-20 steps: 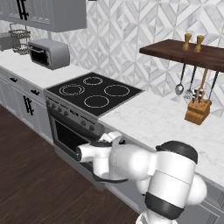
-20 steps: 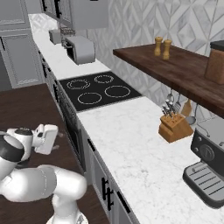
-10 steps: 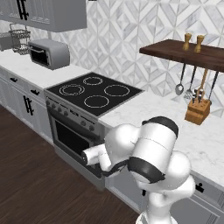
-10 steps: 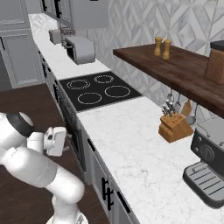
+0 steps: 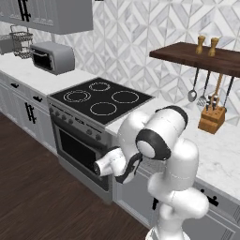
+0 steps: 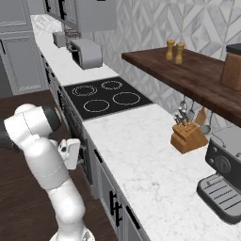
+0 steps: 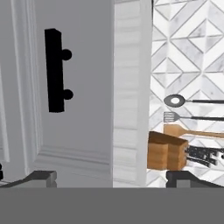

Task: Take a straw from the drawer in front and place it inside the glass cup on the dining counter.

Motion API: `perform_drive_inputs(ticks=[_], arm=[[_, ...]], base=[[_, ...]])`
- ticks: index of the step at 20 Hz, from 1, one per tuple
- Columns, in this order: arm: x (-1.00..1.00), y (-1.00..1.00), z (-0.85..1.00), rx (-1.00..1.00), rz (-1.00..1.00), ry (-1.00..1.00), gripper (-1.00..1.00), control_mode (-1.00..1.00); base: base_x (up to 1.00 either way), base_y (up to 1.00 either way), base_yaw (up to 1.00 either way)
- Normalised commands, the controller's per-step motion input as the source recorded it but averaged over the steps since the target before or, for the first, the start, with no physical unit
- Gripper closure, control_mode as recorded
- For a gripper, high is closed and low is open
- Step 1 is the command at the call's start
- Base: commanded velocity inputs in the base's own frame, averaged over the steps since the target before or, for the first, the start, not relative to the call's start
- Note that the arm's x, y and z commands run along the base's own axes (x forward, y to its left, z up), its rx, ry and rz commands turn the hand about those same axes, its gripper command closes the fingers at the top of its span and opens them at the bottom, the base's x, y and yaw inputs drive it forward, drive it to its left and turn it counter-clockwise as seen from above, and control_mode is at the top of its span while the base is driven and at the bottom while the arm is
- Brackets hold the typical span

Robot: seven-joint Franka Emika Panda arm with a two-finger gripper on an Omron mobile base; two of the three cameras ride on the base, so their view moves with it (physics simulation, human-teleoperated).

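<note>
The light-grey drawer front [image 7: 83, 87] faces the hand camera, rolled on its side, and its short black bar handle [image 7: 54, 70] stands up and left of centre. My gripper [image 7: 113, 178] is open, with one dark fingertip at each side of the bottom edge and nothing between them. It hovers close in front of the drawer, short of the handle. From the right base view the white hand [image 6: 70, 153] points at the drawer [image 6: 95, 160] just right of the oven. The straw, the glass cup and the dining counter are out of view.
The dark-fronted oven [image 5: 77, 150] with its black cooktop [image 5: 101, 98] sits directly left of the drawer. On the marble wall counter [image 6: 141, 150] stand a knife block [image 6: 188, 136] and a coffee machine [image 6: 223, 188]. A wooden shelf [image 6: 188, 70] hangs above. Dark wood floor [image 5: 42, 197] lies behind the arm.
The arm has folded upright, its elbow rising over the counter edge. The hand has crept a little closer to the drawer front and stays open.
</note>
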Motion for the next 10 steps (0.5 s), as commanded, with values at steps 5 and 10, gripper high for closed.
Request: perform_drive_inputs(ticks=[5,10], arm=[[0.21,-0.01,-0.38,-0.12,-0.08,0.00,-1.00,-1.00],[0.13,0.00,-0.47,-0.16,-0.06,0.00,-1.00,-1.00]], base=[[0.00,0.00,0.00],[0.00,0.00,0.00]])
